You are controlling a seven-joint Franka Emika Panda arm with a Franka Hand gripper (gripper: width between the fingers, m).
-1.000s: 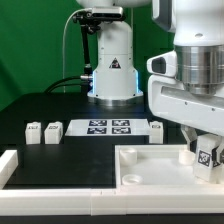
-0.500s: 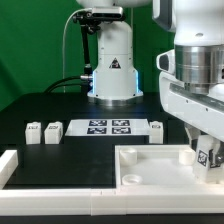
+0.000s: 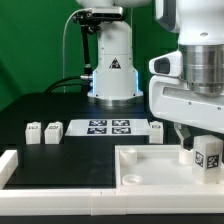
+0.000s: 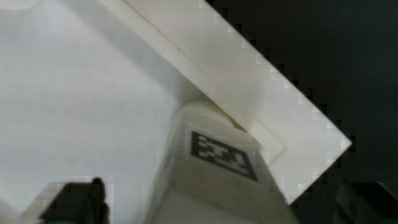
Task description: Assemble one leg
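Leg [image 3: 208, 154]: standing upright between open gripper [image 3: 205, 160] fingers, tag facing outward, at the near right corner of the large white panel [image 3: 150, 165] in the exterior view. Wrist view: tagged leg [image 4: 222, 160] against panel edge [image 4: 107, 100]. Three spare legs [image 3: 33, 132] and marker board [image 3: 108, 127] behind, on the black table [image 3: 60, 105].

Exterior view: bright, even light from above. White parts near blown out; the panel [image 3: 150, 165] shows faint grey shading only along its raised edges and round hole. Black table [image 3: 60, 105] absorbs light, no shadows readable on it. Green backdrop evenly lit. Arm [image 3: 195, 75] close to the lens, slightly soft; marker board [image 3: 108, 127] tags small yet legible.

Wrist view: low contrast, soft throughout. Leg [image 4: 217, 175] tag blurred at its edges. 2 dark fingers [image 4: 75, 200] at the frame edge, out of focus. White surface flat grey-white, no glare.
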